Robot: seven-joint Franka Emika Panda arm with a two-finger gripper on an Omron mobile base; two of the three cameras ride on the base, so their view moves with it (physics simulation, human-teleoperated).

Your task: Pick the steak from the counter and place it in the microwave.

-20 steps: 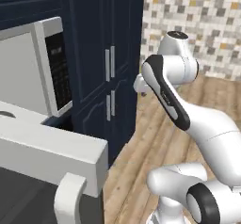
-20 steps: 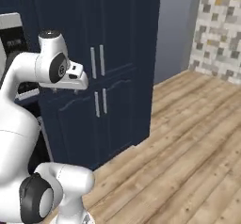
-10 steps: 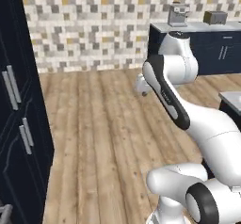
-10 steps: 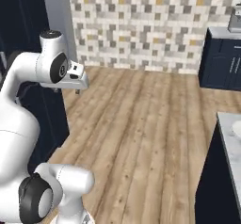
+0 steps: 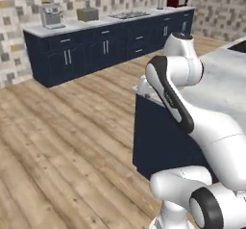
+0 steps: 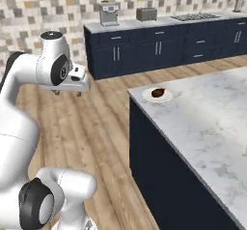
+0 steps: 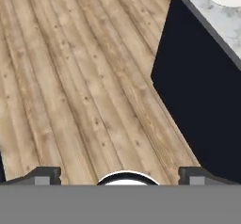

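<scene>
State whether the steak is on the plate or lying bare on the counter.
On the plate: in the right base view the steak sits in the middle of the white plate near the counter corner.

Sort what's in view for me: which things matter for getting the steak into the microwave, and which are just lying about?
For the job:
- steak, on the plate
- counter, marble top
- gripper, over the wood floor, apart from the counter

Lying about:
- plate, near the counter's corner
- coffee machine and toaster on the far cabinet run
- stovetop
</scene>
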